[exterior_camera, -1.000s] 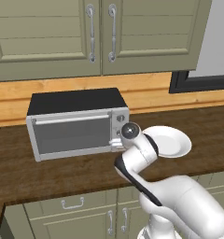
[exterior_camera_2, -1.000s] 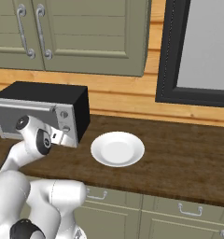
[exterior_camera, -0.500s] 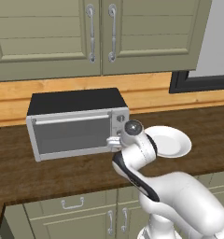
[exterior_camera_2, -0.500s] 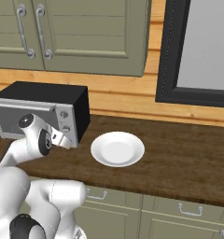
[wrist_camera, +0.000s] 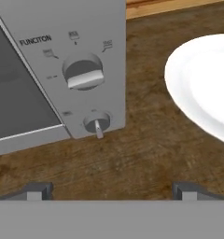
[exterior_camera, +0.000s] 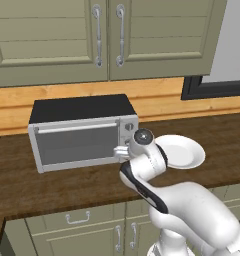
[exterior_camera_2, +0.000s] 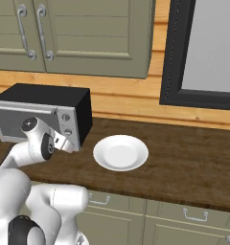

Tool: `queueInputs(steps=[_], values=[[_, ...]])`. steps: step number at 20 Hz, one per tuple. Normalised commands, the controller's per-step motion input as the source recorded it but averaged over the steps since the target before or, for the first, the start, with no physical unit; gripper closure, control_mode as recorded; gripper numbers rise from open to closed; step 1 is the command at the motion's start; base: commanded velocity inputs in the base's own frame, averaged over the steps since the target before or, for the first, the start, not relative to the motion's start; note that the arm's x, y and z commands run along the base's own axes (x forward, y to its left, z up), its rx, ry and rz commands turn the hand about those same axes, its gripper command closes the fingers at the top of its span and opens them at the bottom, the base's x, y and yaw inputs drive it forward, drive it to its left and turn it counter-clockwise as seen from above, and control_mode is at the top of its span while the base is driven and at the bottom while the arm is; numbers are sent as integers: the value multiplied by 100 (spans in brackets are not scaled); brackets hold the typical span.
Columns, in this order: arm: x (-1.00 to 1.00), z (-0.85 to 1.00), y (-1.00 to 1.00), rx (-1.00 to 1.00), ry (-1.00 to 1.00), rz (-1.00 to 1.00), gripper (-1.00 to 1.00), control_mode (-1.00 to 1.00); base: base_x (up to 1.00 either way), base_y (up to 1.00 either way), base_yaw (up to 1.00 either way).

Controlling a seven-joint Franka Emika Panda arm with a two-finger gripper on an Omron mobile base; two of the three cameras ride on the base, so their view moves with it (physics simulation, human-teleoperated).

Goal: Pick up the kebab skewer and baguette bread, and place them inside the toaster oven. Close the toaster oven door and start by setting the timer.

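Note:
The silver toaster oven [exterior_camera: 82,131] with a black top stands on the counter, and its glass toaster oven door [exterior_camera: 74,145] is shut. My gripper [exterior_camera: 121,152] hovers at the oven's lower right corner, in front of the knob column [exterior_camera: 128,134]. In the hand view a large function knob [wrist_camera: 83,73] and a small knob [wrist_camera: 96,123] lie ahead. There my gripper [wrist_camera: 111,191] is open, with nothing between its fingertips [wrist_camera: 37,190]. From the right base view the gripper [exterior_camera_2: 66,142] points at the oven [exterior_camera_2: 45,115]. The kebab skewer and the baguette bread are out of view.
A bare white plate [exterior_camera: 179,151] [exterior_camera_2: 120,152] [wrist_camera: 207,88] sits just right of the oven. Green wall cabinets [exterior_camera: 107,35] hang above, and a dark window frame [exterior_camera_2: 203,52] is at the right. Brown counter [exterior_camera: 22,180] stretches in front of the oven.
The hand has edged slightly up and to the right near the oven's knob column. Its jaws stay open, and the oven and plate have not moved.

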Motion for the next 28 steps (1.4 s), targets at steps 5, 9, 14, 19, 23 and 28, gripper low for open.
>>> queueInputs(steps=[5,9,14,19,23,28], values=[[15,-1,1,0,0,14,-100,-100,0,0,0],[11,-2,0,0,-2,27,-100,-100,0,0,0],[1,-2,-3,0,-5,26,-100,-100,0,0,0],[-5,-22,-5,0,-5,8,-100,-100,0,0,0],[-2,-1,0,0,0,-3,-100,-100,0,0,0],[-39,-18,-2,5,-4,-12,-100,-100,0,0,0]])
